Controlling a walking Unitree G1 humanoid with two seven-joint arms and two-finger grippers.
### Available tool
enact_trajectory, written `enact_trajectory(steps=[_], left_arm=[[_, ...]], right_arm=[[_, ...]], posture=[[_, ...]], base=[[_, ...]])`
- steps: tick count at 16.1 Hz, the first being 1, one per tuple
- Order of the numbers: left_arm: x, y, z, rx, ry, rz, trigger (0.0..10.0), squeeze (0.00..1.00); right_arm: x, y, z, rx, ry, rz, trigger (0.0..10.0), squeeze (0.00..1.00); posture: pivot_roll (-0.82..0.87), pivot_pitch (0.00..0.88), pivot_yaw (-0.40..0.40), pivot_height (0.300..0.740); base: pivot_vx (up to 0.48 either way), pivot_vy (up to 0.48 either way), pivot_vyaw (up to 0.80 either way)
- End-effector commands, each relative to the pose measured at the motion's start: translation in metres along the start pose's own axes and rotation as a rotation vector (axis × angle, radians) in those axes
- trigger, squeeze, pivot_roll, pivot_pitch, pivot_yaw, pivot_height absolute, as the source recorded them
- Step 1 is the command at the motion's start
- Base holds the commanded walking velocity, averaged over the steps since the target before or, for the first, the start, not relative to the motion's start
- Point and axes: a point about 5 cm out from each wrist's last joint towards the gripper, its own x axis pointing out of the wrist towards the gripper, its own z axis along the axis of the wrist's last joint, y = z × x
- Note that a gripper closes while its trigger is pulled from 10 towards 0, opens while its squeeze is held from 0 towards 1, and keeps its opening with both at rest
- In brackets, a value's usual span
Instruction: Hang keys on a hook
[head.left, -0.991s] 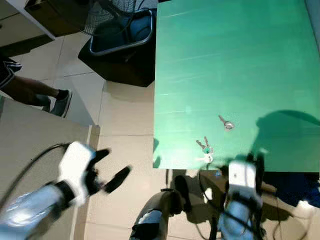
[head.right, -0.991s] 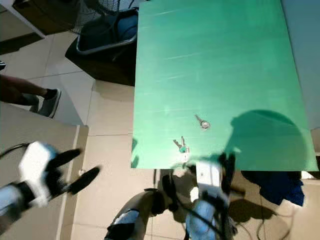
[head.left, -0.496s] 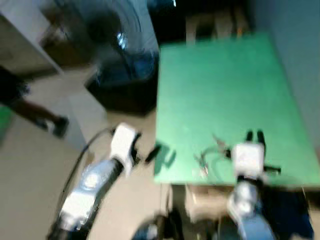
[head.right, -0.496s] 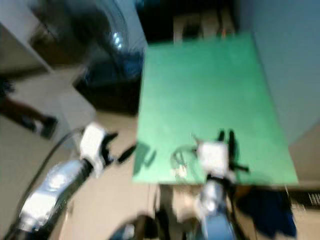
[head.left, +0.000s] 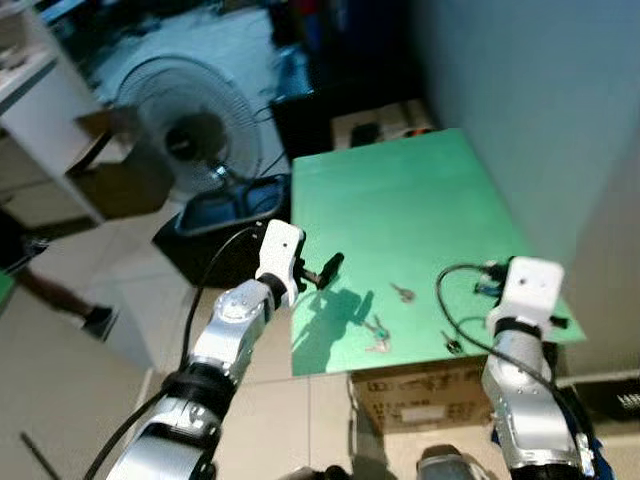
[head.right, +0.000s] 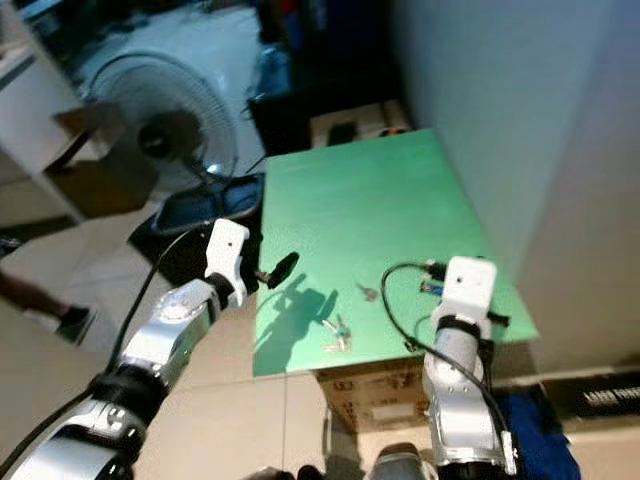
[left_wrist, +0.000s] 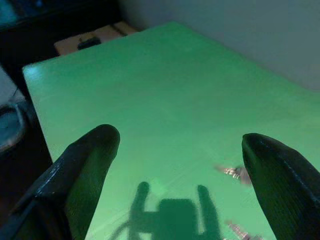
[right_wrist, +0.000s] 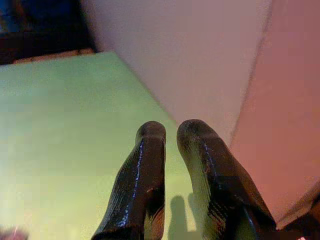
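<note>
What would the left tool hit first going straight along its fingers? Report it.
Probably the flat green tabletop well beyond the small metal keys; the open left tool points down across it. Depth is uncertain.

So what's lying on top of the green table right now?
On the green table: a single key and a small key bunch near the front edge. Another key with a dark head lies near that edge too, by the right arm's cable.

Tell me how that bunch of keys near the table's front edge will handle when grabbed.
The small metal key bunch lies flat on the smooth green tabletop, so it will probably slide rather than lift cleanly. Its splayed keys suggest it will dangle loosely. The open left pincer looks wide enough.
</note>
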Motion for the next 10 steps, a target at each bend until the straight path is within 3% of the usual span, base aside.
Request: enact_trajectory(steps=[1,2,4,6,7,10], left_arm=[[-0.008,0.027,-0.006,-0.114,0.016,0.136,10.0,0.00],[-0.015,0.047,-0.010,-0.178,0.014,0.256,10.0,0.00],[-0.026,0.067,-0.015,-0.183,0.022,0.357,10.0,0.00],[-0.031,0.069,-0.017,-0.129,0.009,0.359,10.0,0.00],[-0.034,0.067,-0.022,-0.104,-0.013,0.361,10.0,0.00],[-0.035,0.059,-0.028,-0.091,-0.043,0.336,10.0,0.00]], right_arm=[[-0.005,0.015,-0.001,-0.037,-0.010,0.117,10.0,0.00],[-0.012,0.022,-0.011,-0.126,0.003,0.223,10.0,0.00],[-0.019,0.019,-0.023,-0.132,0.035,0.265,10.0,0.00],[-0.021,0.019,-0.030,-0.159,0.034,0.283,10.0,0.00],[-0.022,0.025,-0.025,-0.206,-0.040,0.320,10.0,0.00],[-0.028,0.030,-0.021,-0.289,-0.129,0.377,10.0,0.00]], posture=[[-0.33,0.000,0.222,0.740],[-0.33,0.000,0.213,0.740],[-0.31,0.000,0.194,0.740],[-0.29,0.000,0.185,0.740],[-0.29,0.000,0.172,0.740],[-0.28,0.000,0.159,0.740]], base=[[0.000,0.000,0.00],[0.000,0.000,0.00],[0.000,0.000,0.00],[0.000,0.000,0.00],[0.000,0.000,0.00],[0.000,0.000,0.00]])
